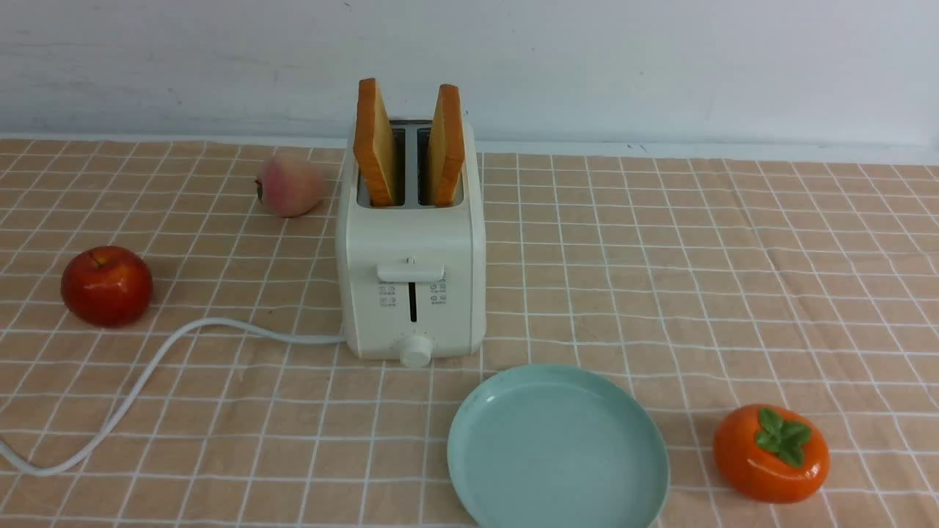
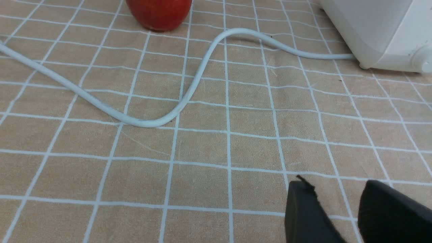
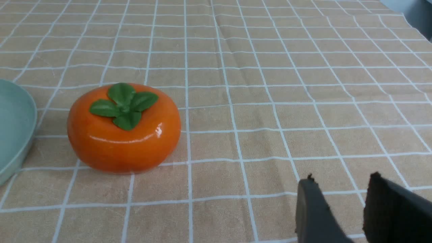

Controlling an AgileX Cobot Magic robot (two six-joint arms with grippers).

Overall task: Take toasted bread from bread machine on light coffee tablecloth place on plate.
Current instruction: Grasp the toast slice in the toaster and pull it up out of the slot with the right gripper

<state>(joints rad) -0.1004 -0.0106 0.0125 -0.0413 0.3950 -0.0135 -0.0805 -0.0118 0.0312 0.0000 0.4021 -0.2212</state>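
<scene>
Ahead of the left pincer [image 2: 335,190], nothing is being gripped: its jaws are being held spread and empty, low over the light coffee tablecloth [image 2: 202,152]. The white cord [image 2: 189,91] and a corner of the bread machine [image 2: 381,30] are lying beyond it. The right pincer [image 3: 341,184] is likewise being held spread and empty, with the orange persimmon [image 3: 123,135] and the plate [image 3: 17,114] beyond it. Well apart from either pincer, both slices of toasted bread [image 1: 375,143] are being kept upright in the machine's two slots, tilted slightly apart at the top. The plate is lying bare. By this reckoning nothing is being counted as done: both slices are waiting to be lifted out and laid on the plate.
</scene>
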